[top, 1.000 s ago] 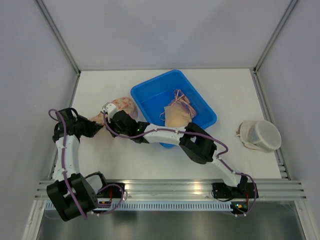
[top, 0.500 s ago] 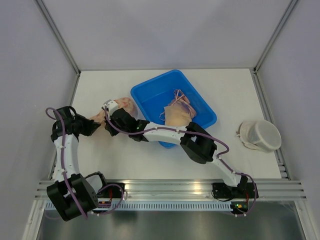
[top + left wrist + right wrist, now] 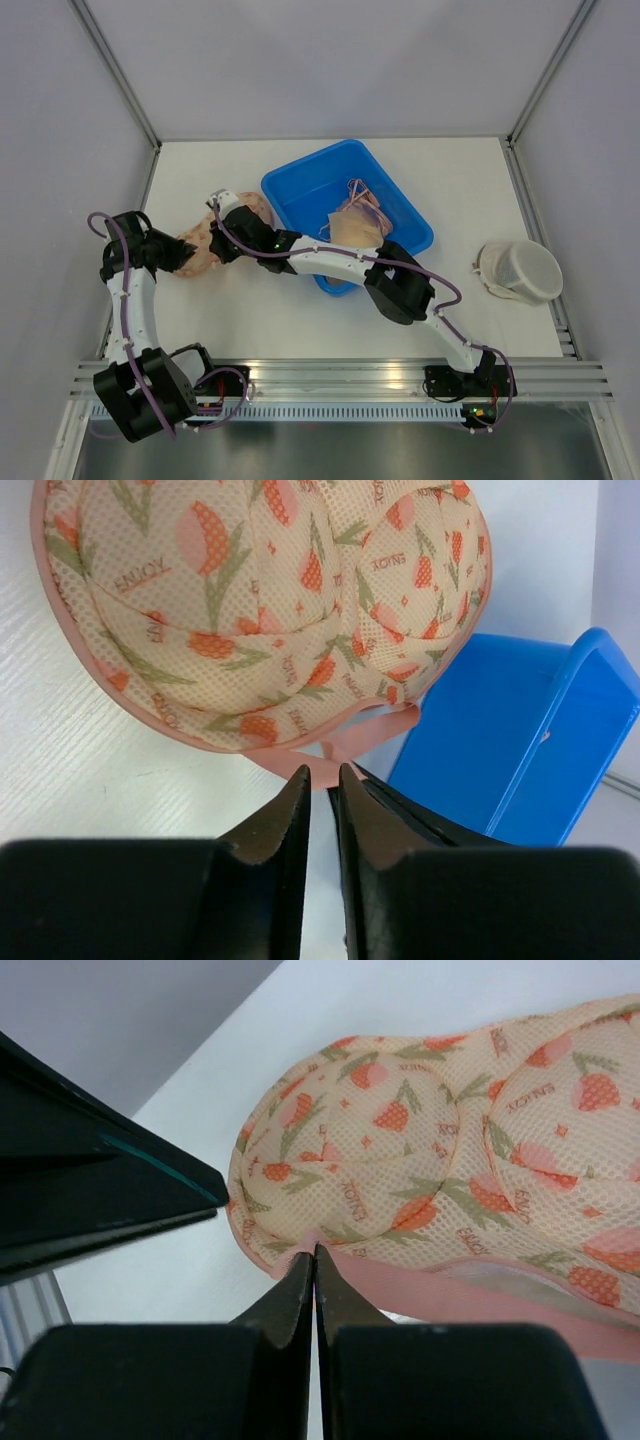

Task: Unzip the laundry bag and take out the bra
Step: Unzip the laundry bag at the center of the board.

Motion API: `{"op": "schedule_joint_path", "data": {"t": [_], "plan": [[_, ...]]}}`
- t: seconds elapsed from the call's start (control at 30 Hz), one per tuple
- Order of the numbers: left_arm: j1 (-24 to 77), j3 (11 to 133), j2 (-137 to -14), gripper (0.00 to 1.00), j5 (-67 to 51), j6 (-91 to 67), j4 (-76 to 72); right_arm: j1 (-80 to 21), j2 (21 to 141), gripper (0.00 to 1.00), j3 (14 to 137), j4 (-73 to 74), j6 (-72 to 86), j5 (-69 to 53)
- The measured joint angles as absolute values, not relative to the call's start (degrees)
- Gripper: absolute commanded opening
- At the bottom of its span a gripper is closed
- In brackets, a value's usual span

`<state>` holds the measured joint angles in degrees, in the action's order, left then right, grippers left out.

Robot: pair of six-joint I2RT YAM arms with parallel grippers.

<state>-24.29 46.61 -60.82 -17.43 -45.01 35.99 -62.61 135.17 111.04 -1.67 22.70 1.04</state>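
The laundry bag (image 3: pixel 200 248) is cream mesh with an orange flower print and pink trim, lying left of the blue bin. It fills the left wrist view (image 3: pixel 250 610) and the right wrist view (image 3: pixel 450 1160). My left gripper (image 3: pixel 184 252) is at its left end, jaws nearly together but holding nothing. My right gripper (image 3: pixel 219 221) is shut on the pink edge (image 3: pixel 314 1252) where the zip runs. No bra shows inside the bag. A beige garment with pink straps (image 3: pixel 355 225) lies in the bin.
The blue bin (image 3: pixel 300 170) stands mid-table, right beside the bag, with its wall well away from my left fingers (image 3: pixel 520 740). A white mesh bag (image 3: pixel 520 270) lies at the far right. My right arm stretches across the bin's near corner. The left gripper's body (image 3: pixel 90 1180) shows in the right wrist view.
My right gripper has stayed nearly in place. My left gripper has shifted a little left. The bag is stretched out flatter between them.
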Motion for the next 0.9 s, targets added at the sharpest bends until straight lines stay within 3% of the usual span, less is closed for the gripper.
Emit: {"op": "schedule_joint_path", "data": {"t": [0.27,0.57,0.73,0.9], "plan": [[-24.29,44.86,-61.39,0.29,-17.58,-44.18,35.83,-60.66,139.68,0.07,122.10,2.07,26.87,-0.56],[-24.29,38.61,-61.10,0.32,-19.86,-44.03,34.59,-58.98,144.40,0.01,122.34,7.88,30.68,-1.76],[-24.29,37.19,-61.01,0.32,-20.18,-44.03,33.89,-59.11,145.86,0.13,123.87,11.66,31.57,-1.89],[-24.29,36.67,-61.17,0.32,-20.23,-44.05,32.47,-59.13,144.99,0.16,123.85,14.66,34.65,-1.67]]}}
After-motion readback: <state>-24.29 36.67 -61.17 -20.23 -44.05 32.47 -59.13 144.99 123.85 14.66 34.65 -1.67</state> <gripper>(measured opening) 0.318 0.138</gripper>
